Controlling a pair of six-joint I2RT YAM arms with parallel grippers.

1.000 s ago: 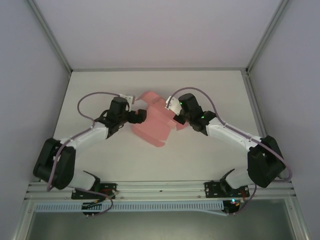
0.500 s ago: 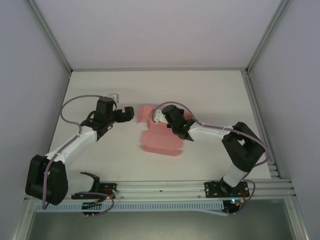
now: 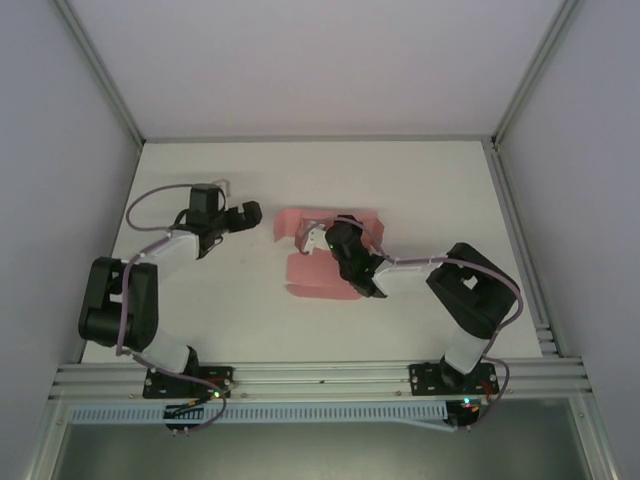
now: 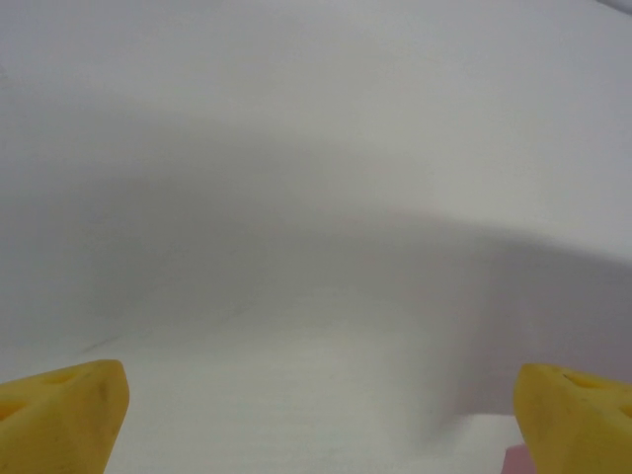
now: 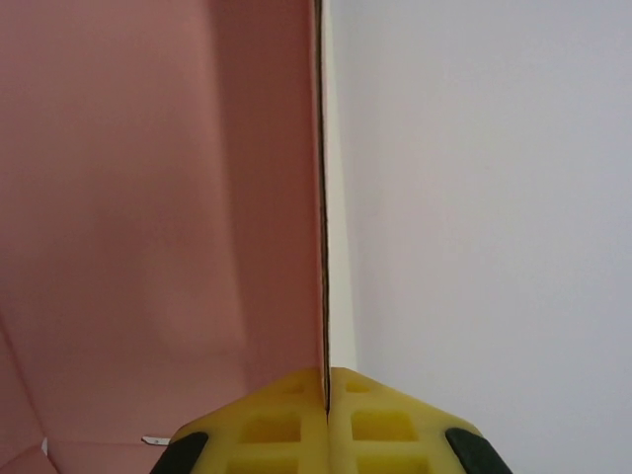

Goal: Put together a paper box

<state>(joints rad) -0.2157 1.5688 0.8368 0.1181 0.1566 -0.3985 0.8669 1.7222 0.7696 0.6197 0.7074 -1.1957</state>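
The salmon-pink paper box (image 3: 318,272) lies partly folded near the table's middle, one wall standing along its far side. My right gripper (image 3: 330,240) sits over it, shut on that upright wall. In the right wrist view the card (image 5: 148,197) runs edge-on up from between the yellow fingers (image 5: 267,425), which press it from both sides. My left gripper (image 3: 254,216) hangs to the left of the box, apart from it, and is open. Its yellow fingertips (image 4: 59,410) stand wide at the bottom corners of the left wrist view with nothing between them.
The white table (image 3: 430,200) is framed by grey walls and aluminium posts (image 3: 100,70). A rail (image 3: 320,378) runs along the near edge where the arm bases are bolted. Purple cables loop off both arms.
My left gripper drew back to the left. My right gripper turned almost in place with the box, whose wall now stands up along the far side.
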